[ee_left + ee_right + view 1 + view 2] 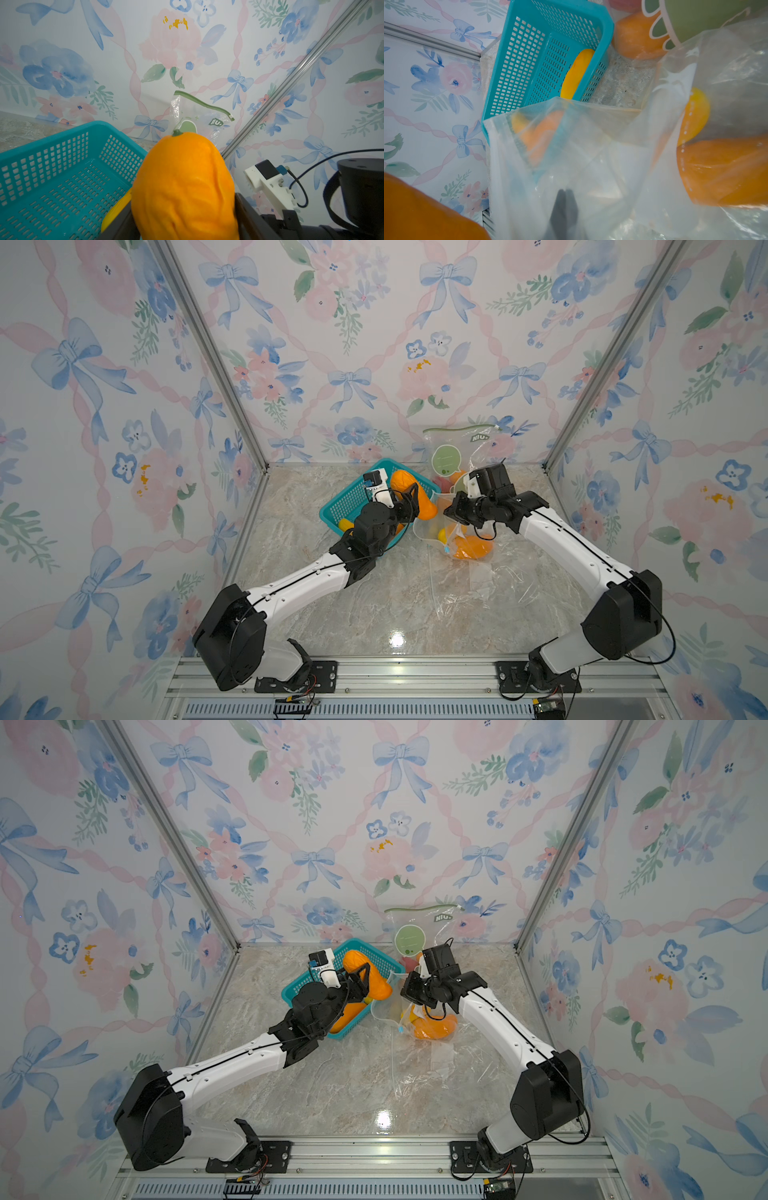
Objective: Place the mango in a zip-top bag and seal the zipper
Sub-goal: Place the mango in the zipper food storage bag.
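My left gripper (412,499) (184,216) is shut on an orange mango (428,509) (380,988) (182,182). It holds the fruit above the right rim of the teal basket, just left of the bag's mouth. A clear zip-top bag (426,531) (571,145) lies beside the basket with its mouth lifted toward the mango. My right gripper (451,511) (409,990) (565,192) is shut on the bag's upper edge; its closed fingers show through the film. Inside that bag lie an orange mango (473,548) and a yellow fruit (444,534).
The teal basket (345,502) (52,166) (529,62) still holds a yellow mango (578,72). A second bag with a green zipper (461,433) leans on the back wall with fruit in it. Flat clear plastic (478,585) lies on the marble table nearer the front.
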You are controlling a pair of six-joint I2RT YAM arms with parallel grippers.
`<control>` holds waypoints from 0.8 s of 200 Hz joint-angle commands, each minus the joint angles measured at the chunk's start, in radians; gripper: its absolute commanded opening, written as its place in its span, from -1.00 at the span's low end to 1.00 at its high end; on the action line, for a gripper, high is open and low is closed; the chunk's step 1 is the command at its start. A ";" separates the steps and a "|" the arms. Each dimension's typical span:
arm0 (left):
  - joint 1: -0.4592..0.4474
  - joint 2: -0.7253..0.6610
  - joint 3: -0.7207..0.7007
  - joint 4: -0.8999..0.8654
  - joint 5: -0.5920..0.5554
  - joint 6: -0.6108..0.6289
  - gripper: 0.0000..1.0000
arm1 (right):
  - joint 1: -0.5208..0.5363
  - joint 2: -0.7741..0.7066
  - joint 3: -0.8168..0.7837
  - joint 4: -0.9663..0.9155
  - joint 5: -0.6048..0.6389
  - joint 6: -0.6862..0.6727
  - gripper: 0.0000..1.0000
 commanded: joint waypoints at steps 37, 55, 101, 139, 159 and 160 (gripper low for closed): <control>-0.081 0.135 0.030 0.065 -0.105 0.131 -0.06 | 0.012 -0.031 -0.022 0.036 0.004 0.025 -1.00; -0.100 0.166 0.040 0.068 -0.120 0.144 0.01 | 0.012 -0.030 -0.033 0.054 0.004 0.037 -1.00; -0.122 0.200 0.052 0.068 -0.072 0.147 0.49 | 0.005 -0.021 -0.058 0.108 0.007 0.068 -1.00; -0.122 0.201 0.048 0.066 -0.041 0.138 0.60 | -0.005 -0.023 -0.071 0.146 0.013 0.089 -1.00; -0.122 0.203 0.049 0.065 -0.032 0.134 0.61 | -0.007 -0.027 -0.077 0.163 0.015 0.098 -1.00; -0.121 0.203 0.050 0.065 -0.032 0.133 0.61 | -0.008 -0.027 -0.077 0.163 0.016 0.099 -1.00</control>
